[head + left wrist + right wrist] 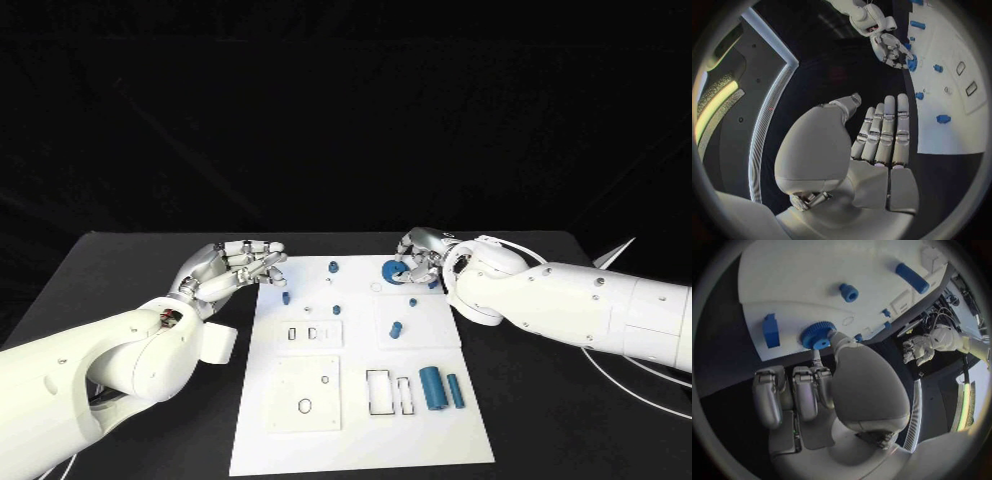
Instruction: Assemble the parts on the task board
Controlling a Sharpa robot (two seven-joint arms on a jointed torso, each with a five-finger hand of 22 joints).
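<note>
While the right hand (421, 256) pinches the blue gear (392, 269) at the task board's (361, 440) far edge, a tilted gear could jam; the left hand (242, 265), fingers apart, holds nothing beside the board.

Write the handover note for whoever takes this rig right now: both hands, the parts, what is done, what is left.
Left hand: holds nothing, fingers loosely apart, beside the far left corner of the task board.
Right hand: at the board's far edge, fingertips at the blue gear; whether it grips it cannot be told.
Parts: two blue cylinders lie at the near right; small blue pieces are scattered across the far half.
Done: nothing plainly assembled. Left: the gear and the loose parts.
</note>
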